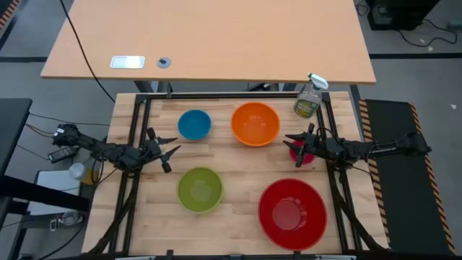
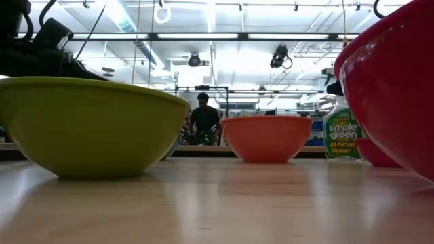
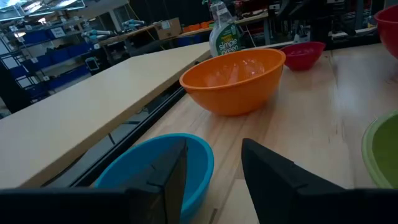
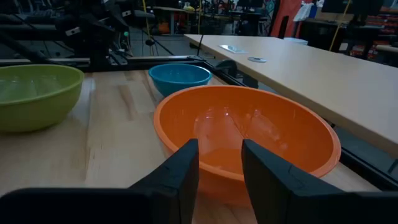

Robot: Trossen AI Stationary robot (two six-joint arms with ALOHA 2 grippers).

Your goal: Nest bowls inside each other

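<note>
Five bowls stand apart, each on its base, on the wooden table. The blue bowl (image 1: 194,124) and the orange bowl (image 1: 255,123) are at the far side. The lime green bowl (image 1: 200,189) and the large red bowl (image 1: 291,213) are nearer. The small magenta-pink bowl (image 1: 303,155) sits at the right, partly hidden under my right gripper (image 1: 290,144). That gripper is open and hangs above the table beside the orange bowl (image 4: 249,134). My left gripper (image 1: 172,148) is open at the table's left, above the table, near the blue bowl (image 3: 155,168).
A clear spray bottle (image 1: 309,97) stands at the table's far right corner, behind the orange bowl. A black frame (image 1: 137,123) runs along the table's edges. A lighter desk (image 1: 216,43) lies beyond the far edge. A person (image 2: 203,118) shows far back in the room.
</note>
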